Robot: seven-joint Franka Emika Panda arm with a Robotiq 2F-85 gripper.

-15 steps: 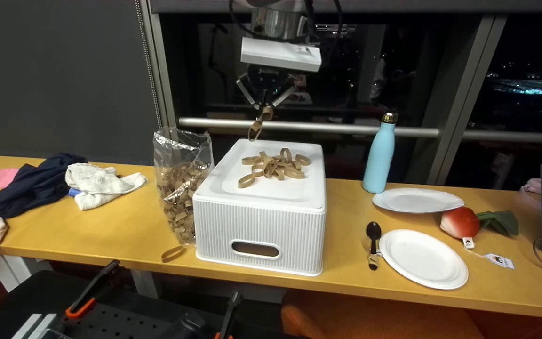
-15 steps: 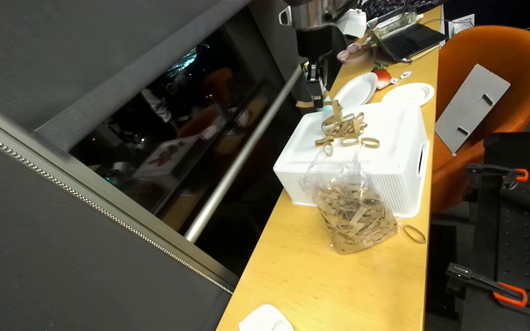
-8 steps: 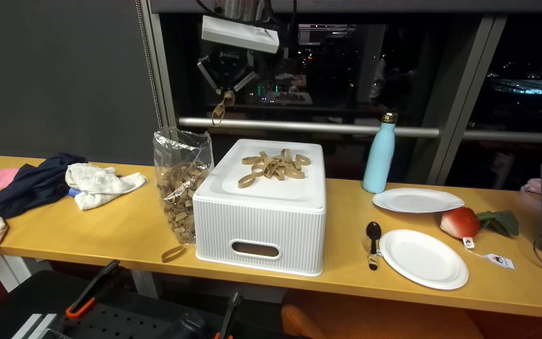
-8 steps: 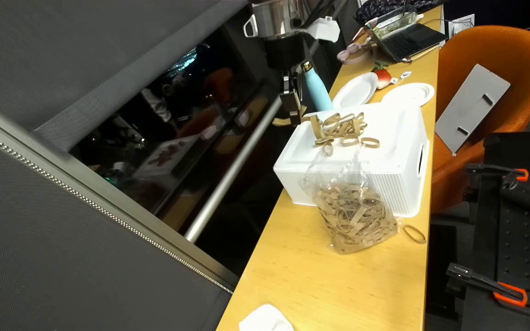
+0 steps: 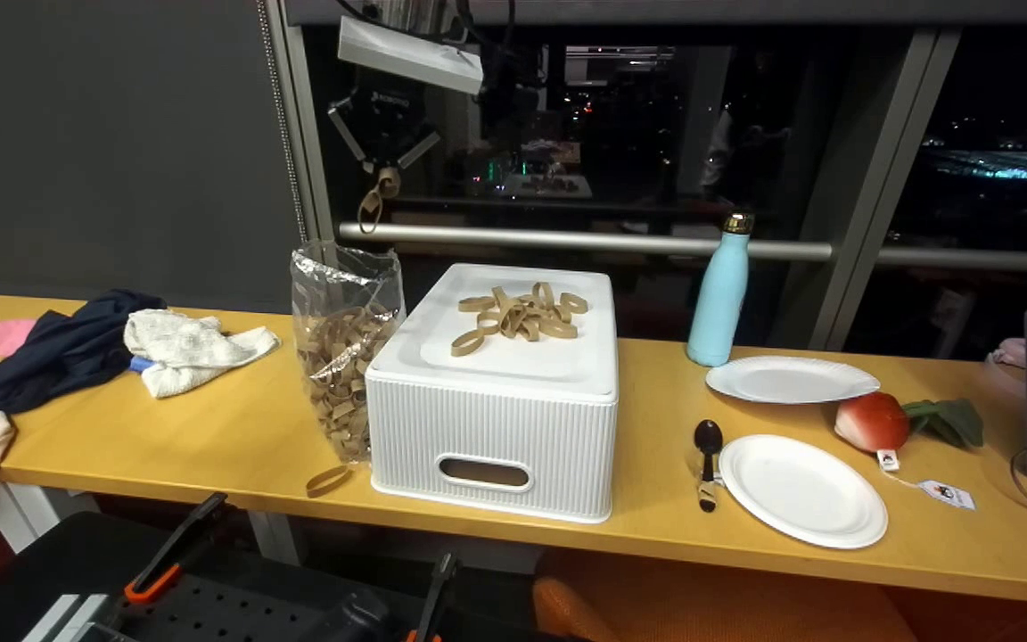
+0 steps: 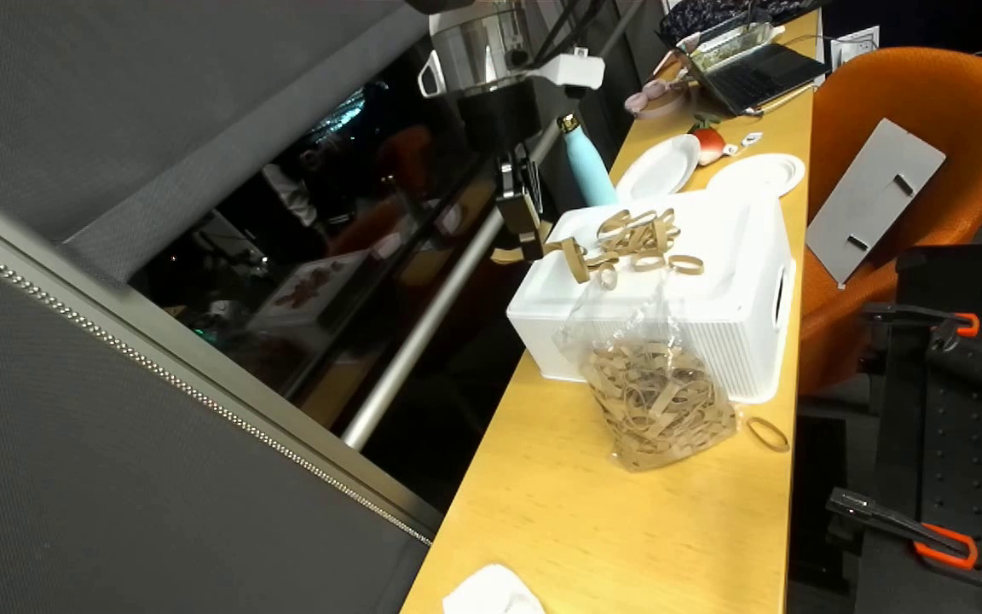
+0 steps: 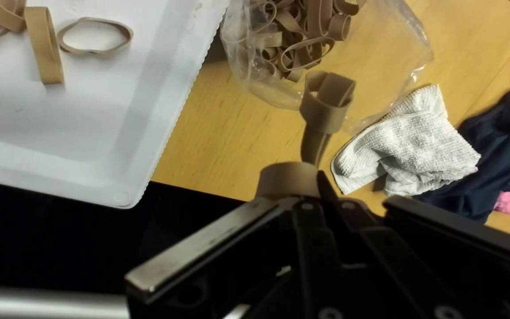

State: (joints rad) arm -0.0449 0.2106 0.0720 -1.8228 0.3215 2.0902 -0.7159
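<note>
While my claw [image 5: 381, 168] hangs in the air near an edge of the counter [image 5: 193, 437], it is closed down tight, pinching some tan rubber bands [image 7: 323, 113] at its tips. They dangle there in curled loops, well above the counter; how many I have hold of, I cannot tell. Nearest below me stands a clear plastic bag [image 5: 349, 281], part-filled with more such bands, and just beside it a white box [image 5: 491, 432] with ribbed sides and a slot in its front. A loose heap of bands [image 5: 522, 316] lies on top of the box. One stray band [image 5: 326, 478] rests on the counter by the foot of the bag. A crumpled white cloth [image 5: 188, 346] lies a little farther off, next to a dark blue cloth [image 5: 54, 357]. Past the box, away from the bag, stands a light blue bottle [image 5: 718, 299], near two white plates [image 5: 803, 490], one with a black spoon [image 5: 707, 459] just beside it. Beyond those I see a red-and-white toy vegetable [image 5: 873, 423] and, farthest, an open laptop [image 6: 759, 78].
</note>
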